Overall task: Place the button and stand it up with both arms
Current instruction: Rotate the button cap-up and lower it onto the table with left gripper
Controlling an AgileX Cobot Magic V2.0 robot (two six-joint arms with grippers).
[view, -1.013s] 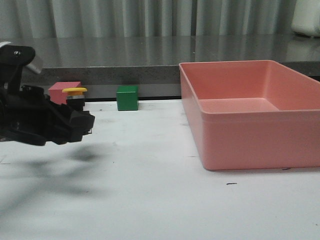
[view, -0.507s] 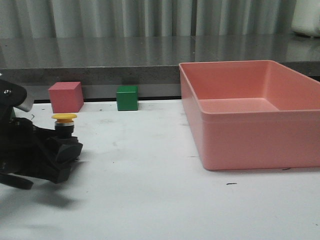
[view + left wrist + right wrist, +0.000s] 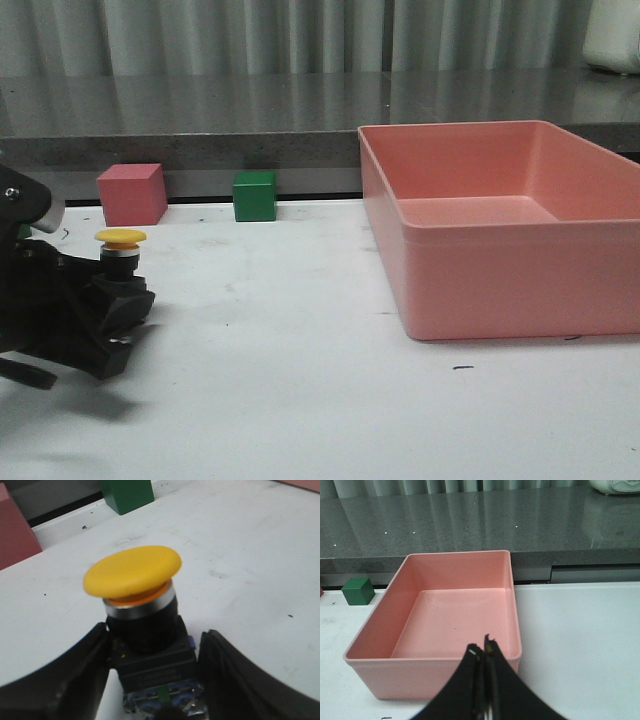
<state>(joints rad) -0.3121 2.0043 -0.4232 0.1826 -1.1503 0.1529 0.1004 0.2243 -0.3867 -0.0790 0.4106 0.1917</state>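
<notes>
The button [image 3: 120, 240] stands upright with its yellow cap on top, between the fingers of my left gripper [image 3: 122, 300] low over the white table at the left. In the left wrist view the yellow cap [image 3: 134, 574] sits above a black base with a bluish block, and the left gripper [image 3: 155, 635] is shut on that base from both sides. I cannot tell whether the base touches the table. My right gripper [image 3: 484, 649] is shut and empty, above the near wall of the pink bin [image 3: 420, 676]. The right arm is out of the front view.
A pink cube [image 3: 130, 193] and a green cube [image 3: 254, 195] sit at the table's back edge, behind the button. The large pink bin [image 3: 520, 285] fills the right side. A dark ledge runs along the back. The green cube [image 3: 358, 591] also shows left of the bin.
My left gripper has come down and a little to the left with the button still in it. It moved less in the last half second. The cubes and the bin have not moved.
</notes>
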